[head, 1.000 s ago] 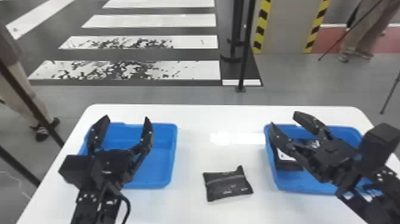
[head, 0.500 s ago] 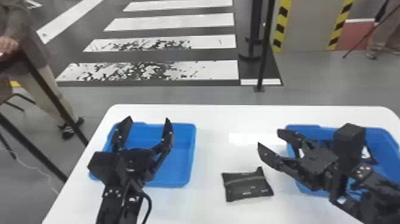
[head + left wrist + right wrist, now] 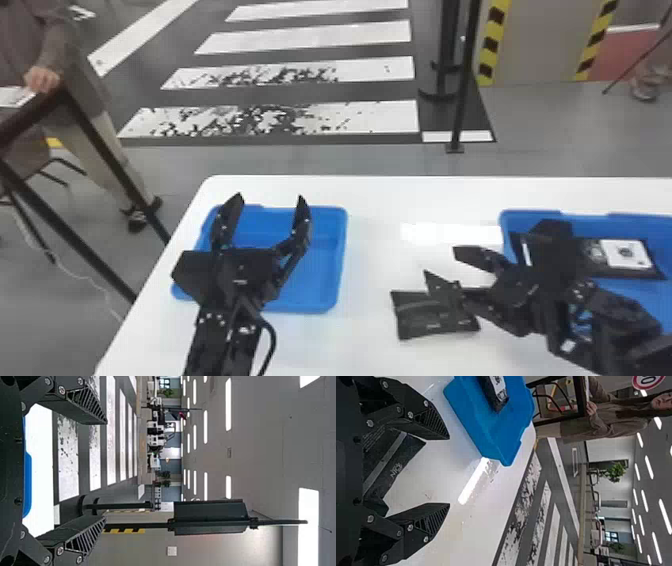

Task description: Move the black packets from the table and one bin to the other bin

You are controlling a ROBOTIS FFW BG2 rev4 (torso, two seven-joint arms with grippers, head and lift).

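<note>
Black packet (image 3: 415, 317), in from the desk's (image 3: 380, 197) far edge, could skid if the right tool (image 3: 449, 471), parted and seemingly overhead, closes askew.

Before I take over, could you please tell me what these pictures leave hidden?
- The right end of the right bin: cut off by the head view's right edge.
- Part of that bin's inside: behind the right arm in the head view, so its packets can't be counted.
- Part of the loose black packet: behind the right pincer, head view.
- Part of the left bin: behind the left pincer, head view.
</note>
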